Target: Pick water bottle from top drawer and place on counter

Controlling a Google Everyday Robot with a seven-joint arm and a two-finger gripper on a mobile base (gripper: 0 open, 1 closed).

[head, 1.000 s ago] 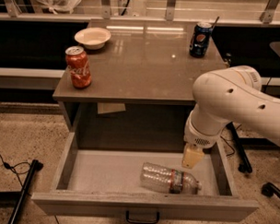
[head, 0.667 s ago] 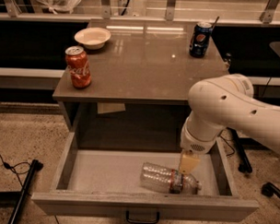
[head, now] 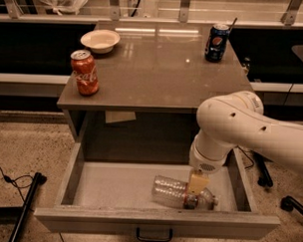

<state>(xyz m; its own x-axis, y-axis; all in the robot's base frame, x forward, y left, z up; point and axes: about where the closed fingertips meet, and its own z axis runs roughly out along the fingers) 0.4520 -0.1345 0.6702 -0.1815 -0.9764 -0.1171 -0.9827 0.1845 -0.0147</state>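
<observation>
Down and a little to the left went the gripper [head: 198, 184] since the earlier frame. It now sits low in the top drawer [head: 114, 184], touching the water bottle [head: 171, 191]. I cannot tell if it has hold of the bottle yet.

The bottle lies on its side on the drawer floor, near the front right part, with its cap end pointing right. The white arm [head: 241, 126] reaches in from the right and bends down, likely so the gripper meets the bottle from above.

The drawer is pulled out under the front edge of the counter [head: 158, 63]. A Coca-Cola can [head: 85, 72] stands near the front left corner. A white bowl [head: 100, 40] sits near the back left corner, and a Pepsi can [head: 216, 42] near the back right corner. The middle looks free for the bottle.
</observation>
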